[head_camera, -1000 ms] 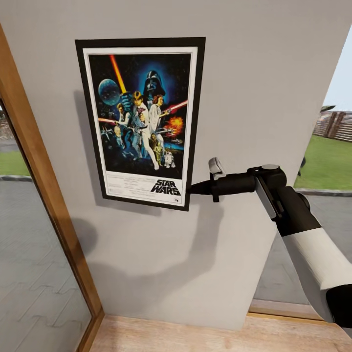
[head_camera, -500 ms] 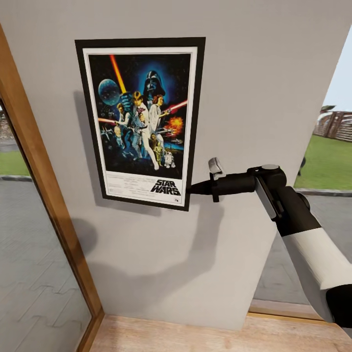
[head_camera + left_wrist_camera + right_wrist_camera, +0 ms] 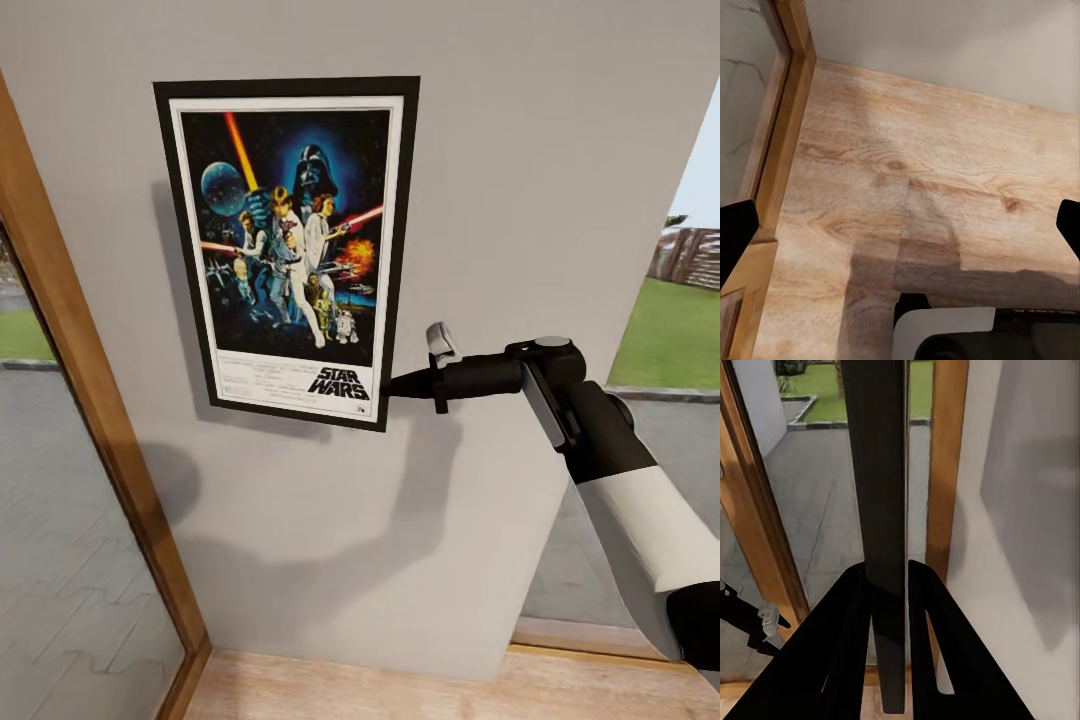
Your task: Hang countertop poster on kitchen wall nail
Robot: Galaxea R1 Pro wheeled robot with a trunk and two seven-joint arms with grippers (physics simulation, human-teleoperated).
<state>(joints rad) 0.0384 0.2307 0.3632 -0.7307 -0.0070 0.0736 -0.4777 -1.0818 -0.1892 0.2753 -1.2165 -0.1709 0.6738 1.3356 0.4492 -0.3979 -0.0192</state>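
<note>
Head view: grey wall (image 3: 520,180), wooden door frame (image 3: 90,420) at its left. Poster (image 3: 290,250) is held upright in front of the wall, clear of it. Right fingers (image 3: 392,384) pinch its lower right edge; the right wrist view shows them clamped on the frame edge (image 3: 885,510). Left fingers (image 3: 900,225) spread apart above wood floor (image 3: 915,150).
</note>
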